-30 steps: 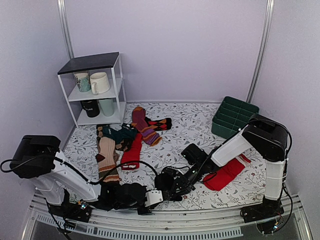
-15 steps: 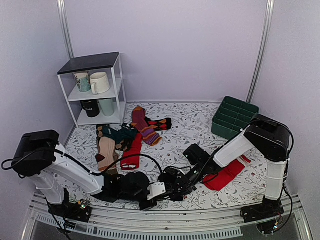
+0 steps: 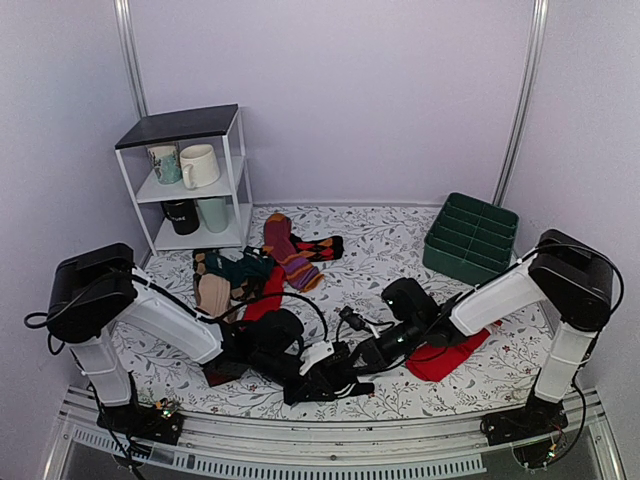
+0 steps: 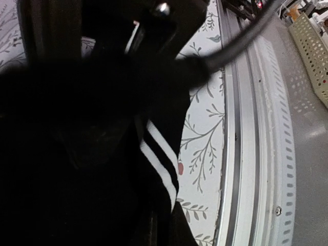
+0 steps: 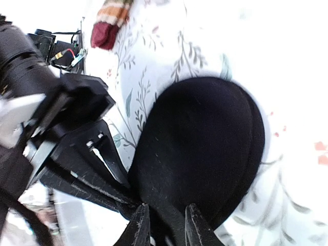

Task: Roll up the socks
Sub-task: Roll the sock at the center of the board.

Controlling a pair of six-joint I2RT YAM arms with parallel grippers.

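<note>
The black socks lie bunched on the flowered cloth near the front edge, between my two grippers. In the left wrist view the cuff with its thin white stripes fills the frame close to the lens, and my own fingers are lost in the black. In the right wrist view the rounded black sock body runs down between the right gripper's fingers, which are opening. My left gripper meets the sock from the left, and its fingers close in on the sock's edge. My right gripper is opening on the right.
A big red sock lies under the right arm. A pile of other socks and a purple-and-orange striped sock lie behind the left arm. A green bin stands back right, a mug shelf back left. The metal rail runs beside the cuff.
My left gripper has turned almost in place near the table's front edge. The right gripper has drawn back toward the rear, and the black socks now stretch between them.
</note>
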